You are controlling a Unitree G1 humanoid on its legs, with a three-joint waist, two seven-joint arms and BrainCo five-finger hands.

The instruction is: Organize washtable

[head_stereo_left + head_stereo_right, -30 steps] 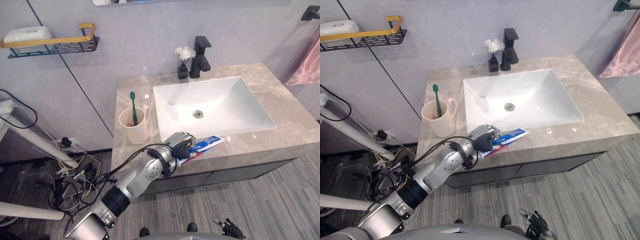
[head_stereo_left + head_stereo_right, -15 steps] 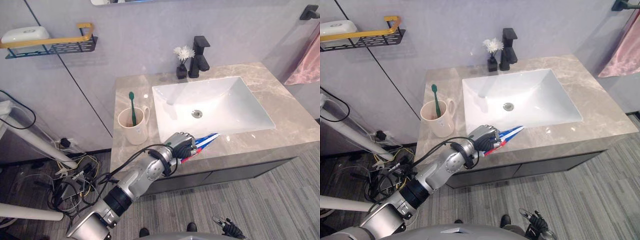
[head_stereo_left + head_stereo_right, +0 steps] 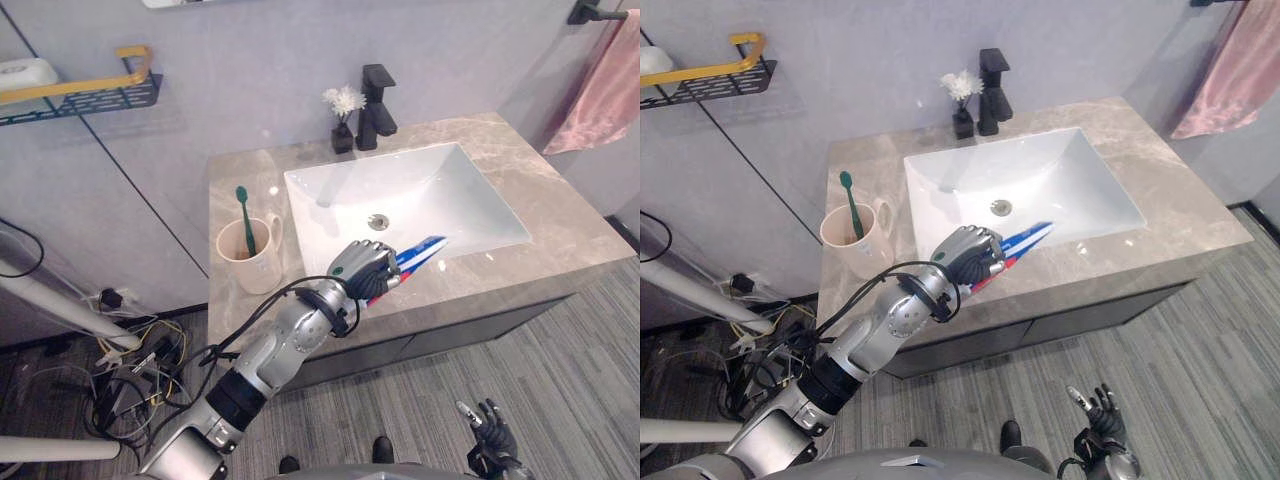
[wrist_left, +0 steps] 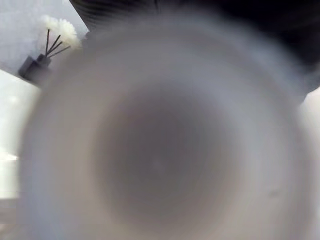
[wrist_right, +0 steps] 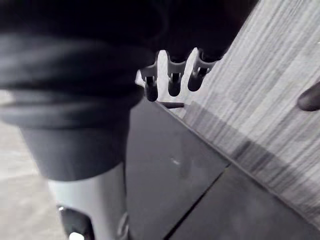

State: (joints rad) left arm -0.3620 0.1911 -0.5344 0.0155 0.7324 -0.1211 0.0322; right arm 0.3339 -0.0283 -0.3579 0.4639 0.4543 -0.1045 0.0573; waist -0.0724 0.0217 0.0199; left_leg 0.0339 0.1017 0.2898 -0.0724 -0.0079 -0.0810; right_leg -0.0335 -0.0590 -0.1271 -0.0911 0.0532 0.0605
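Left arm and washtable, seen from the head camera. Beyond the left hand and far to its left, a black wire shelf [image 3: 90, 92] with a yellow rail is fixed to the wall and carries a white soap box [image 3: 25, 72]. Just left of the hand stands a cream, glossy handled cup [image 3: 245, 262] with a green toothbrush [image 3: 243, 215] upright inside it.

The left hand [image 3: 362, 268] is closed, its fingers curled round the lower end of the toothpaste tube [image 3: 418, 251], a flat blue, white and red tube. A second ago the tube lay flat on the countertop [image 3: 560, 225] under the hand. It is now raised clear of the stone, tilted upward, with its far end over the front rim of the basin [image 3: 440, 190]. The camera has also shifted.

The countertop is polished beige veined stone. The basin, beyond the hand, is white, smooth and rectangular. Behind it stand a small dark vase [image 3: 343, 135] of white flowers and a matte black angular faucet [image 3: 375, 95]. A pink towel [image 3: 600, 80] hangs far right. The right hand [image 3: 492, 432] hangs low over grey striped flooring, fingers straight and holding nothing.
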